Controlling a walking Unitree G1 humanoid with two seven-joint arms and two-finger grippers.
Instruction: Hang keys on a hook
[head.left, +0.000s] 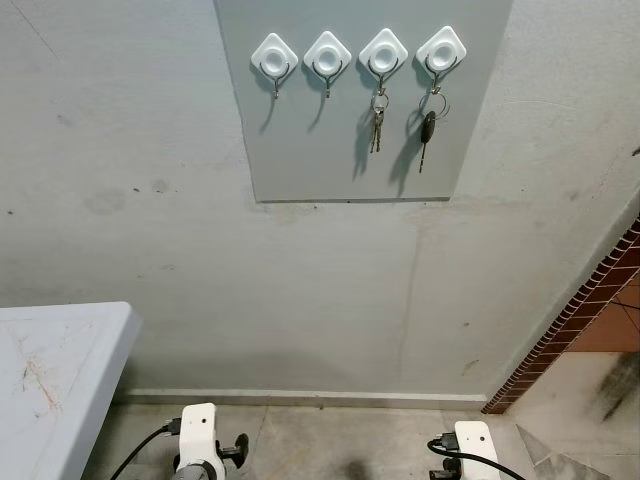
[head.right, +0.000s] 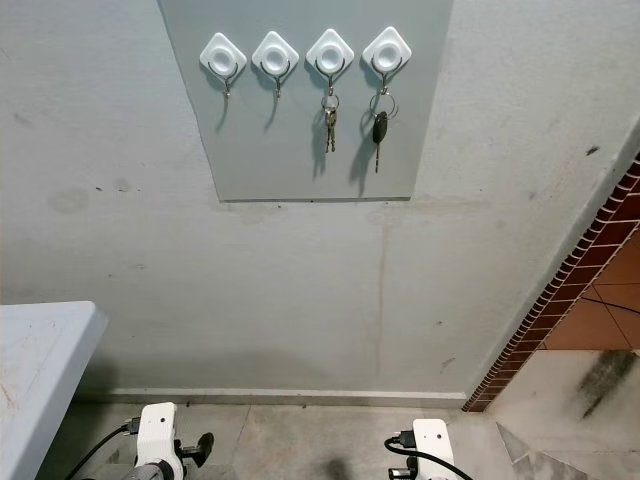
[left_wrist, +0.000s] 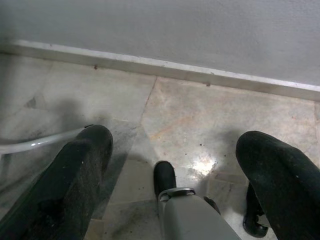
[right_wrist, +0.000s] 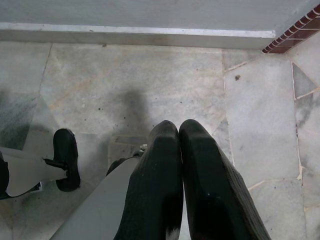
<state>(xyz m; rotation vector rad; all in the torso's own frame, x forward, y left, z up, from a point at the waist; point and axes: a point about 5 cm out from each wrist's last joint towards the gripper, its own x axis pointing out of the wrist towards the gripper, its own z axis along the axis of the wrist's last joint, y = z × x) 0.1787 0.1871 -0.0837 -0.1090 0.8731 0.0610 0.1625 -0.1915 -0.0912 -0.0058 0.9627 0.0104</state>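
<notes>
A grey panel (head.left: 300, 150) on the wall carries a row of several white hooks. The two left hooks (head.left: 274, 58) are bare. A small bunch of silver keys (head.left: 377, 124) hangs from the third hook (head.left: 383, 53). A black-headed key (head.left: 427, 133) on a ring hangs from the rightmost hook (head.left: 441, 52). Both arms hang low by the floor, far below the panel. My left gripper (left_wrist: 175, 150) is open with nothing between its fingers. My right gripper (right_wrist: 179, 131) is shut, its fingertips pressed together over the tiles, holding nothing.
A white table (head.left: 50, 380) stands at the left, close to the wall. A brick-edged wall (head.left: 590, 320) angles in from the right. The floor (right_wrist: 150, 85) is marble tile with a white skirting along the wall base.
</notes>
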